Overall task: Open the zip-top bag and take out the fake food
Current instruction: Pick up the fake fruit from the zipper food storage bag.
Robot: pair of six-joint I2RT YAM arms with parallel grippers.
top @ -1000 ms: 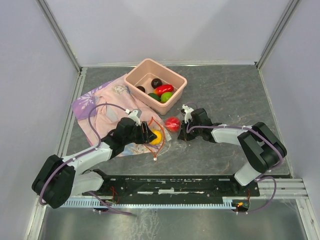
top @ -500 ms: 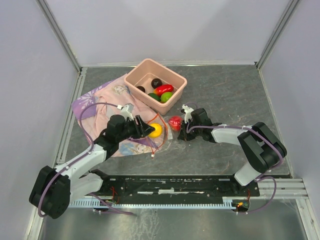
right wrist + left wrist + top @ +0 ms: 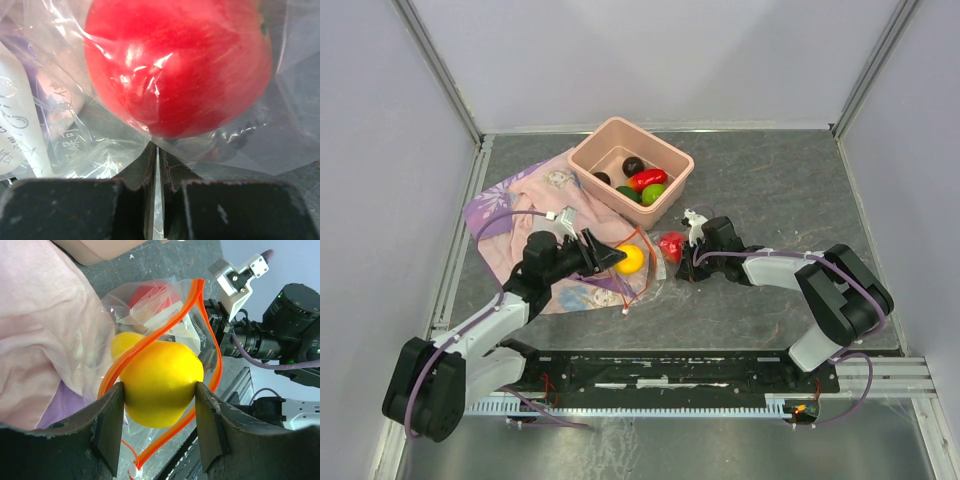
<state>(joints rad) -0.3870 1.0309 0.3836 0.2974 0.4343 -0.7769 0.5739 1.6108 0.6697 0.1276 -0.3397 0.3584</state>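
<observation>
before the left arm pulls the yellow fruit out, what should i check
1. Left pincer has the yellow fruit: ok, gripped on both sides.
2. Right pincer anchors the zip-top bag: ok, jaws shut on a fold of plastic.
3. Bag mouth open: ok, the zip strip gapes wide.
4. Yellow fruit clear of the bag: not ok, it sits inside the loop of the zip strip.
5. No plastic trapped between the left pincer and the fruit: cannot tell.
6. Red fruit removed: not ok, it lies inside the bag, just above the right pincer's grip.
</observation>
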